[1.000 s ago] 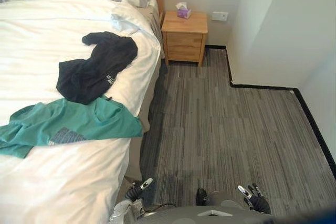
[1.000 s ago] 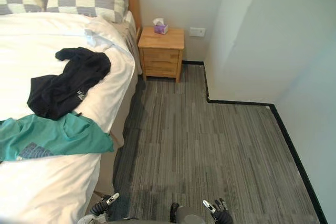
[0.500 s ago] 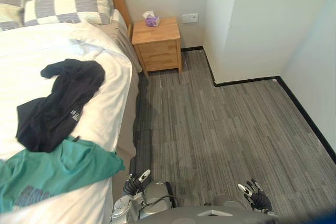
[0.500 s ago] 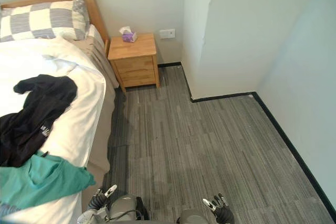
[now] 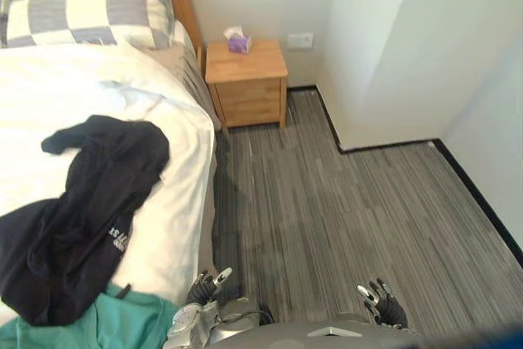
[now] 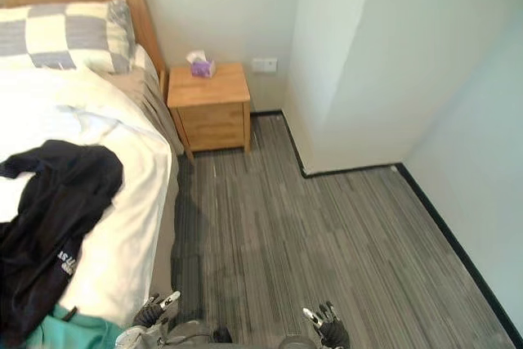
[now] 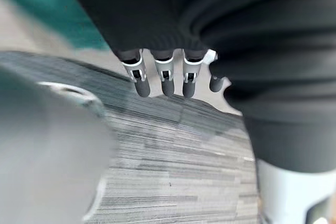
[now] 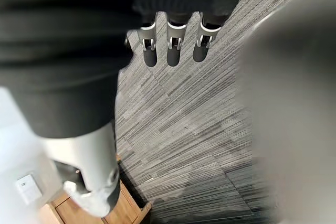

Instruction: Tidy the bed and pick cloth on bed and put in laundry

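Both left hand (image 5: 204, 286) and right hand (image 5: 381, 305) hang released near 6 o'clock; on the bed (image 5: 73, 79), black cloth (image 5: 82, 210) lies at 9, teal cloth (image 5: 122, 326) at 7.

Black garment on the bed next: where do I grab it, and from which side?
Pinch the heaped upper folds of the black garment, coming from the floor side, probably with the left hand, which hangs open nearest. Those folds stand up close to the duvet edge; the lower end lies against the green shirt.
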Motion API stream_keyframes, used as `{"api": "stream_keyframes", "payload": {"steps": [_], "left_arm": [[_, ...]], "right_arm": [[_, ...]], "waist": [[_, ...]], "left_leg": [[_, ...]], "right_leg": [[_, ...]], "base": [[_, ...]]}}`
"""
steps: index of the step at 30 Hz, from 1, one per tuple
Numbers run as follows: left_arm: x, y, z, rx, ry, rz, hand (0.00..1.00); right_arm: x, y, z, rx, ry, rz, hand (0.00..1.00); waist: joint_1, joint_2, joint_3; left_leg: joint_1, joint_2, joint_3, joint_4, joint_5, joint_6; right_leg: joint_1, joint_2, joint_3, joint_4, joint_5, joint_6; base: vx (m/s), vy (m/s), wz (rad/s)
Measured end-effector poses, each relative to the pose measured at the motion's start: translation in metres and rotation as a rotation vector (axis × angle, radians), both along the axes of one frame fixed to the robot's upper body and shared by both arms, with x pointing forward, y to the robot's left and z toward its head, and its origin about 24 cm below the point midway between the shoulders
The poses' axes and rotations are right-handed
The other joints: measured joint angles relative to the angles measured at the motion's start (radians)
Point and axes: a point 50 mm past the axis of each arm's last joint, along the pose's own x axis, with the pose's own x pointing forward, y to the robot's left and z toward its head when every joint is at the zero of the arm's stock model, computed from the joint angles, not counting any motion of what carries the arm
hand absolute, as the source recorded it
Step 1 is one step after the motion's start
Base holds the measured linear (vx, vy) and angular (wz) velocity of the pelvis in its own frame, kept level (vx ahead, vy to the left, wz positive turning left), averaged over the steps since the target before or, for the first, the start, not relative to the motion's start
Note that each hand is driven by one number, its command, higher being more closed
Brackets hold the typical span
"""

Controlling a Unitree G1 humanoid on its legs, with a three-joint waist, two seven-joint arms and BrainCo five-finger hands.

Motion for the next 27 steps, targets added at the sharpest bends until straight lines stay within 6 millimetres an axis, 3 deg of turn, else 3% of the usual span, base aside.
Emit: {"api": "stream_keyframes", "payload": {"steps": [3,5,6,8,9,10,12,16,22,23,26,27], "left_arm": [[-0.004,-0.002,-0.003,-0.009,0.029,-0.007,0.0],[-0.002,-0.005,-0.003,-0.018,0.029,-0.007,0.0],[-0.003,-0.007,-0.004,-0.025,0.036,-0.007,0.0],[-0.002,-0.009,-0.004,-0.031,0.037,-0.006,0.0],[-0.003,-0.01,-0.004,-0.035,0.036,-0.007,0.0],[0.002,-0.009,-0.003,-0.035,0.024,0.003,0.0],[0.008,-0.02,-0.003,-0.059,0.004,-0.002,0.0],[0.009,-0.023,-0.002,-0.048,-0.015,-0.019,0.0],[0.007,-0.017,-0.002,-0.035,-0.018,0.006,0.0],[0.003,-0.013,-0.002,-0.027,-0.018,0.037,0.0],[-0.008,-0.013,-0.003,-0.028,-0.019,0.086,0.0],[-0.011,-0.013,-0.002,-0.031,-0.036,0.121,0.0]], "right_arm": [[0.002,-0.01,0.003,-0.034,-0.03,-0.016,0.0],[0.0,-0.013,0.004,-0.043,-0.051,-0.019,0.0],[-0.001,-0.012,0.005,-0.042,-0.061,-0.002,0.0],[-0.005,-0.012,0.006,-0.044,-0.085,-0.009,0.0],[-0.012,-0.008,0.006,-0.031,-0.096,-0.026,0.0],[-0.019,-0.005,0.005,-0.007,-0.099,-0.063,0.0],[-0.01,-0.006,0.008,0.002,-0.149,-0.089,0.0],[-0.008,-0.004,0.009,0.003,-0.171,-0.057,0.0],[-0.009,0.0,0.008,0.006,-0.157,-0.054,0.0],[-0.012,0.001,0.007,0.007,-0.145,-0.074,0.0],[-0.021,-0.005,0.007,-0.021,-0.117,-0.086,0.0],[-0.026,-0.008,0.007,-0.033,-0.099,-0.075,0.0]], "waist": [[-0.027,0.017,-0.006],[-0.039,0.028,0.011],[-0.049,0.045,0.028],[-0.055,0.045,0.033],[-0.059,0.018,0.034],[-0.065,0.023,0.053],[-0.053,0.052,0.064],[-0.052,0.04,0.074],[-0.056,0.025,0.066],[-0.056,0.017,0.056],[-0.06,0.052,0.02],[-0.064,0.078,0.018]], "left_leg": [[0.113,0.011,-0.019,-0.103,0.031,-0.001],[0.164,0.047,-0.036,-0.121,0.03,-0.005],[0.188,0.088,-0.052,-0.124,0.029,-0.008],[0.211,0.129,-0.074,-0.14,0.03,-0.025],[0.229,0.131,-0.087,-0.148,0.017,-0.059],[0.26,0.156,-0.104,-0.152,-0.015,-0.119],[0.248,0.17,-0.103,-0.156,-0.005,-0.132],[0.29,0.172,-0.074,-0.173,0.028,-0.144],[0.286,0.178,-0.068,-0.142,0.031,-0.157],[0.249,0.191,-0.072,-0.046,0.032,-0.157],[0.06,0.28,-0.152,0.325,0.076,-0.186],[-0.04,0.319,-0.22,0.525,0.2,-0.181]], "right_leg": [[-0.131,0.002,-0.067,0.1,-0.048,-0.034],[-0.186,0.031,-0.125,0.032,-0.106,-0.043],[-0.208,0.071,-0.167,-0.071,-0.127,-0.058],[-0.241,0.113,-0.189,-0.278,-0.102,-0.06],[-0.238,0.113,-0.177,-0.462,-0.023,-0.047],[-0.213,0.136,-0.195,-0.508,0.031,-0.113],[-0.219,0.151,-0.206,-0.473,0.006,-0.139],[-0.218,0.143,-0.208,-0.356,-0.085,-0.162],[-0.222,0.147,-0.208,-0.336,-0.192,-0.136],[-0.219,0.153,-0.203,-0.345,-0.201,-0.138],[-0.167,0.215,-0.198,-0.431,-0.195,-0.132],[-0.127,0.258,-0.185,-0.48,-0.185,-0.154]], "base": [[0.35,-0.028,0.27],[0.42,-0.163,0.34],[0.43,-0.25,0.4],[0.45,-0.311,0.48],[0.54,-0.376,0.6],[0.56,-0.358,0.42],[0.27,-0.19,0.06],[0.17,-0.166,0.1],[0.12,-0.068,-0.05],[0.13,-0.1,-0.19],[0.15,-0.105,-0.2],[0.28,-0.057,-0.53]]}}
